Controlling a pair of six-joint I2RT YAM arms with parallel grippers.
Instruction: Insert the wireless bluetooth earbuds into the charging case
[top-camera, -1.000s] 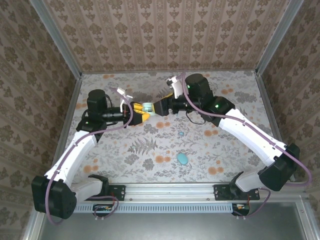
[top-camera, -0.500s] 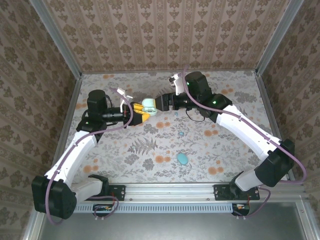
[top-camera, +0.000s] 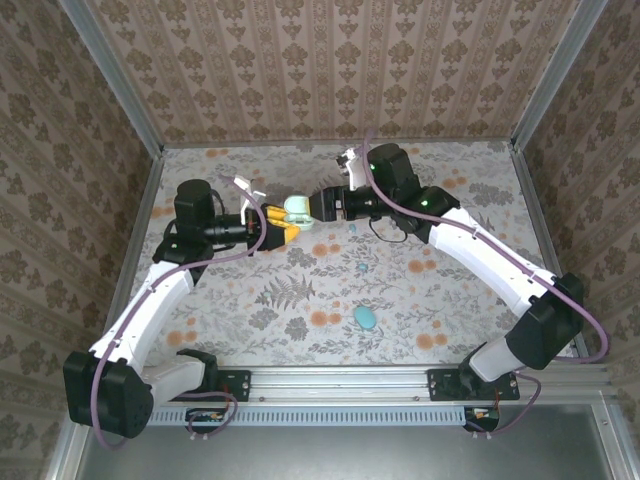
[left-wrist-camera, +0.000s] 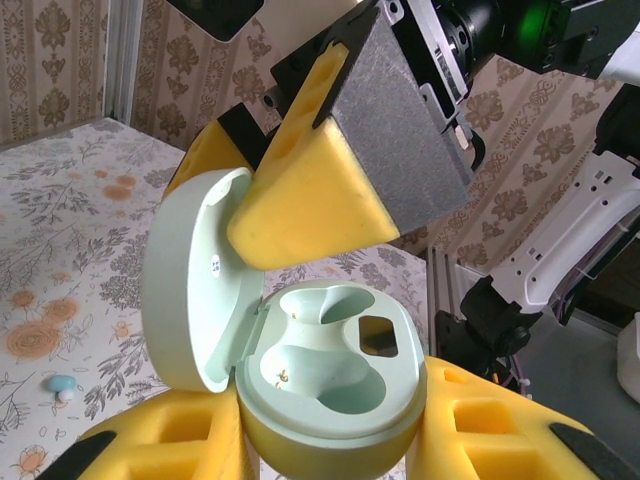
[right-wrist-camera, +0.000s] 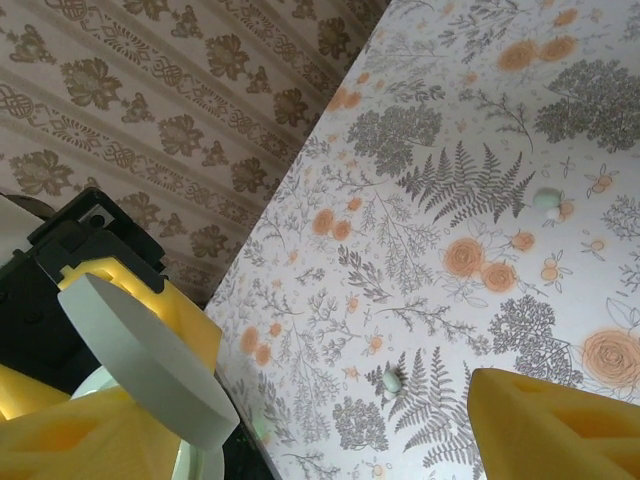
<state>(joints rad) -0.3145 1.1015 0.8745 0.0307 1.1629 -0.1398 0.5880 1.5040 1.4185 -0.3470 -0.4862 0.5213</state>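
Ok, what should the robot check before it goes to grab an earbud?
1. Left tool gripping the charging case: ok.
2. Lid swung open: ok.
3. Both sockets empty: ok.
4. Right tool open: ok.
5. Right tool clear of the lid: not ok, one finger rests against it.
6. Earbud lying free on the table: ok.

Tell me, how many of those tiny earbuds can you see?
2. Both lie loose on the flowered table, seen from the right wrist: the nearer earbud low in the middle, the farther earbud up right. The open charging case has both wells empty.
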